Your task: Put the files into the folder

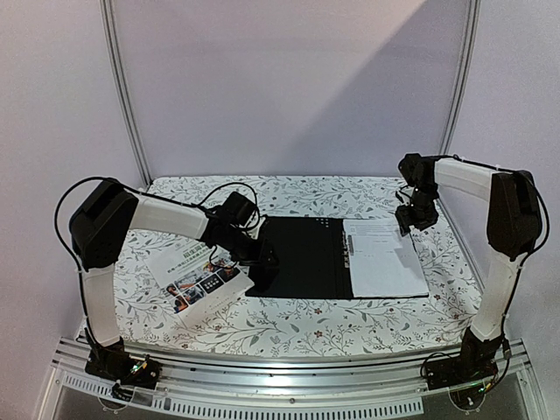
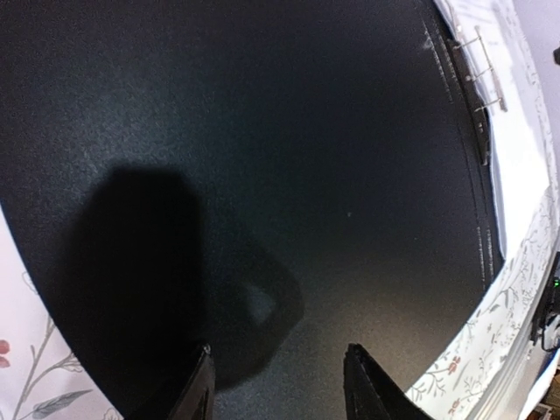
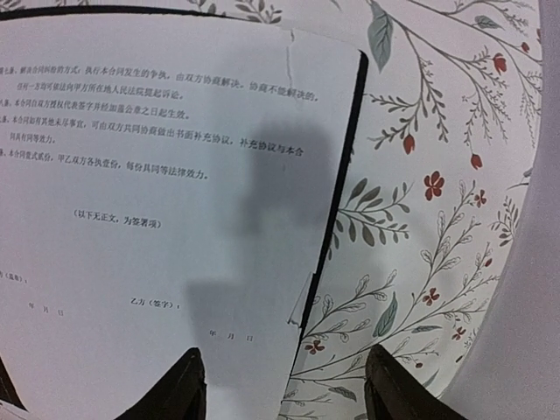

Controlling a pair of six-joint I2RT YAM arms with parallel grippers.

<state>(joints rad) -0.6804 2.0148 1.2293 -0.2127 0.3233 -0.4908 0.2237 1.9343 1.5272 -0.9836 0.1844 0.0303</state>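
- As the folder [image 1: 302, 258] lies opened flat on the flowered surface [image 1: 289, 328], black inside upward, both halves are exposed for loading. Count: one folder.
- Metal clip [image 2: 477, 79] along the folder's spine, between the bare left half and the covered right half. Count: one.
- White text sheet [image 1: 385, 258], printed in black, lies on the folder's right half, its right edge close along the folder's black border. It is judged already filed. Count: one visible; whether more sheets lie beneath it cannot be told.
- Colour brochure [image 1: 197, 282] lies outside the folder on the surface, just beside its left edge, partly hidden under the left arm [image 1: 166, 214]. It is judged the file yet to go in. Count: one.
- Left jaws: apart, nothing between them, low over the bare black left half near its left edge. This is likely placed to keep the cover flat or to reach for the brochure; whether they touch the folder cannot be told.
- Right jaws, on the right arm [image 1: 468, 179]: apart and empty, poised over the text sheet's right edge, a position that fits a sheet just let go.
- Arms: two. Files seen: two, one in the folder and one out.
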